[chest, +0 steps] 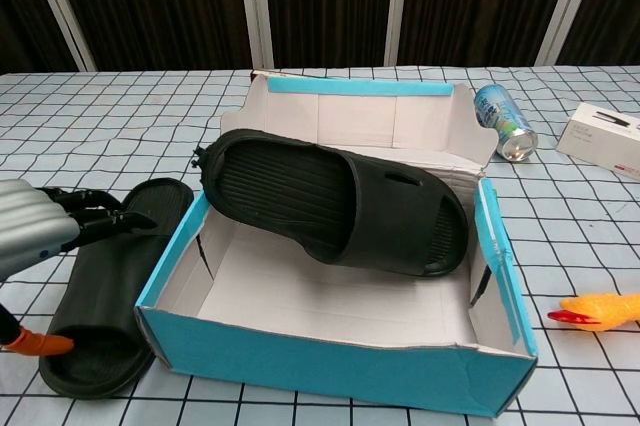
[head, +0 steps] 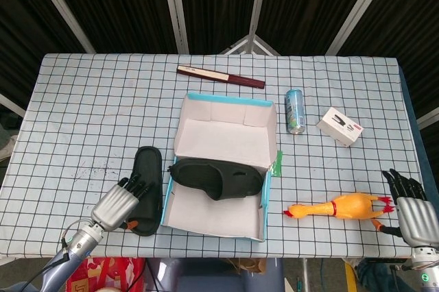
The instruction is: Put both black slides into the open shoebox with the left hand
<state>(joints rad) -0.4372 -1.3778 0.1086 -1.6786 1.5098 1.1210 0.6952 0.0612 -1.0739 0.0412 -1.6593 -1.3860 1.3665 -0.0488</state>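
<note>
one slide (head: 218,177) is already lying in the shoebox (head: 218,218), propped across it with its heel end riding up on the nine o'clock wall, as the chest view is showing plainly. so roughly half the job is looking done. the second slide (head: 145,190) is lying flat on the table (head: 82,114), just beside the box at its nine o'clock side, running alongside that wall.

the left hand (head: 118,203) is hovering over the near end of this second slide, at about seven o'clock from the box, fingers (chest: 105,221) spread and pointing across the sole. it is holding nothing; whether the fingertips are touching the slide is not clear. the right hand (head: 410,210) is idling at the table's four o'clock corner, fingers apart and carrying nothing, near a rubber chicken (head: 336,206).

what is remaining, by my reckoning: getting a grip on the second slide, lifting it over the wall, and setting it in beside the first.
</note>
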